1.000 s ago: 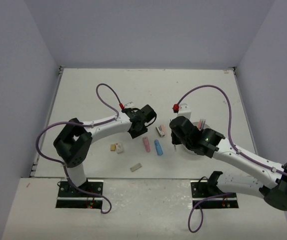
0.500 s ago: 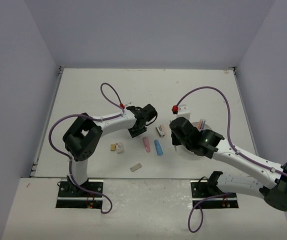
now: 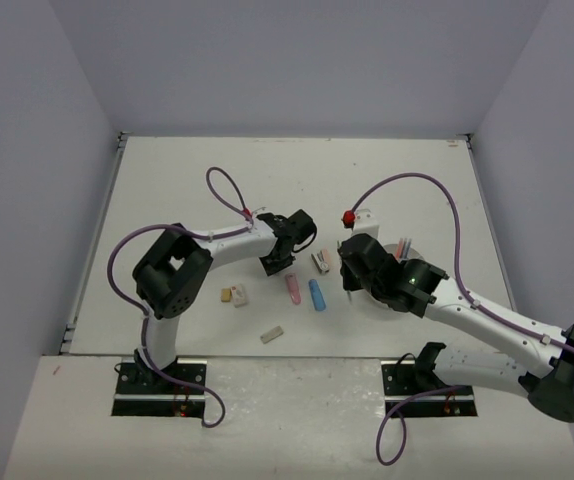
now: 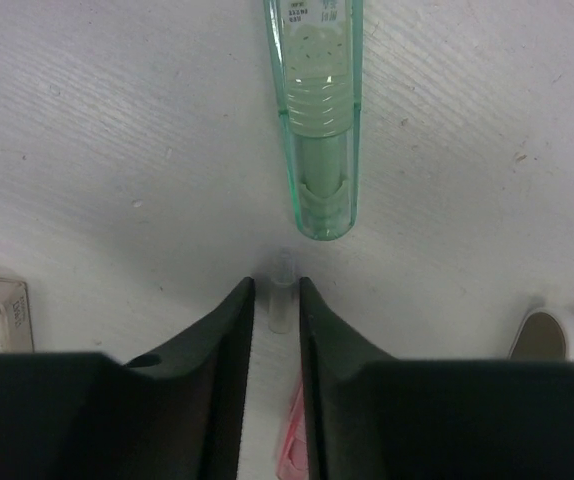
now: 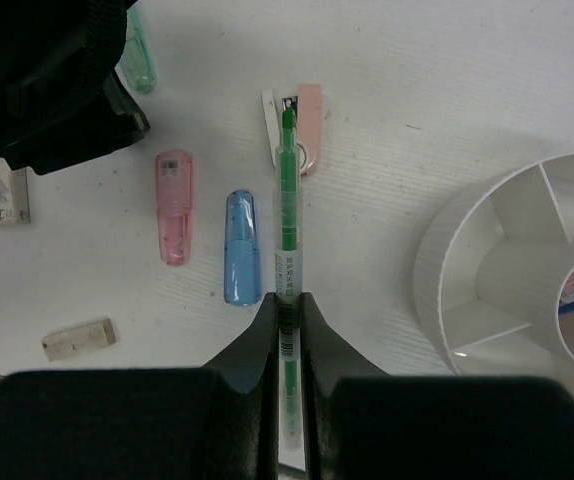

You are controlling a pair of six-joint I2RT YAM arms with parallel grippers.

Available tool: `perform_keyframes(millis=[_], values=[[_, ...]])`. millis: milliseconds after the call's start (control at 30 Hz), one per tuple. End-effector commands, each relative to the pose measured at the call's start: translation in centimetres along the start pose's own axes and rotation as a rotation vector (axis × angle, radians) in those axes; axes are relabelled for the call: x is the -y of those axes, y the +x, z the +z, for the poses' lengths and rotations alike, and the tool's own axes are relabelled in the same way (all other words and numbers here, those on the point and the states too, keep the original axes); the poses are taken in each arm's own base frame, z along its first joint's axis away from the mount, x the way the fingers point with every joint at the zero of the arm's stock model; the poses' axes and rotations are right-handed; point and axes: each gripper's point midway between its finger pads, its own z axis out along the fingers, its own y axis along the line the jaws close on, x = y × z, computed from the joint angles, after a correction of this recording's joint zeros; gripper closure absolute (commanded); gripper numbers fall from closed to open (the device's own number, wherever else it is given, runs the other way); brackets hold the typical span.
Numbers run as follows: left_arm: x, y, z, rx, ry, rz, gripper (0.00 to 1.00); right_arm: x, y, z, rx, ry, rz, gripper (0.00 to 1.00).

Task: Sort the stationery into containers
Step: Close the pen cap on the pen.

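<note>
The white table (image 3: 167, 180) looked faintly streaked up close, with a few small dark specks. Plain pale lavender walls (image 3: 297, 60) closed it in on three sides, and a lighter board (image 3: 297, 420) ran along its near edge.

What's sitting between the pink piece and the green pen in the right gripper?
The blue piece, between the pink piece and the green pen that the right gripper holds, seen in the right wrist view.

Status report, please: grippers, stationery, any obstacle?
Right gripper shut on green pen, beside organizer. Left gripper low, jaws narrow, near green piece. Nothing between pen and organizer.
</note>
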Motion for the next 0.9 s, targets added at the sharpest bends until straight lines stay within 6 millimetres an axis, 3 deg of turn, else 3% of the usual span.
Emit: perform_keyframes(millis=[0, 133, 233, 333, 367, 400, 467, 500, 567, 600, 633, 733, 833, 867], values=[[0.6, -1.0, 0.2, 0.029, 0.014, -0.024, 0.85, -0.5, -0.7, 0.1, 0.022, -0.019, 0.005, 1.0], [0.4, -1.0, 0.2, 0.024, 0.022, -0.027, 1.0, -0.8, -0.6, 0.1, 0.022, -0.039, 0.006, 1.0], [0.1, -1.2, -0.1, 0.032, 0.035, 0.001, 1.0, -1.6, -0.2, 0.1, 0.018, -0.094, -0.001, 1.0], [0.1, -2.4, -2.1, 0.079, 0.095, 0.019, 1.0, -3.5, 0.0, -0.1, 0.04, -0.225, -0.005, 1.0], [0.6, -3.5, -4.1, 0.131, 0.173, 0.03, 1.0, -5.2, 0.4, -0.6, 0.05, -0.343, -0.008, 1.0], [0.2, -3.7, -4.6, 0.157, 0.199, 0.072, 1.0, -6.2, 0.3, -0.9, 0.091, -0.416, 0.007, 1.0], [1.4, -5.4, -8.4, 0.251, 0.363, 0.101, 1.0, -7.8, 0.5, -1.6, 0.113, -0.535, 0.031, 1.0], [2.2, -6.8, -11.4, 0.311, 0.469, 0.087, 1.0, -8.2, 0.7, -1.7, 0.115, -0.566, 0.039, 1.0], [1.2, -9.1, -17.4, 0.451, 0.68, 0.044, 1.0, -9.1, 0.9, -1.9, 0.158, -0.65, 0.083, 1.0], [0.7, -8.7, -17.2, 0.469, 0.701, 0.094, 1.0, -9.3, 0.9, -2.1, 0.166, -0.664, 0.089, 1.0], [1.0, -10.3, -23.5, 0.578, 0.96, 0.08, 1.0, -10.1, 0.6, -2.8, 0.199, -0.732, 0.111, 1.0], [-1.1, -9.2, -31.2, 0.686, 1.372, 0.117, 1.0, -11.7, -0.9, -5.6, 0.289, -0.906, 0.148, 1.0], [-3.1, -7.4, -35.0, 0.707, 1.588, 0.167, 1.0, -12.8, -2.0, -8.8, 0.349, -1.05, 0.155, 1.0], [-3.1, -7.3, -34.8, 0.704, 1.587, 0.171, 1.0, -13.0, -2.1, -9.3, 0.356, -1.076, 0.152, 1.0]])
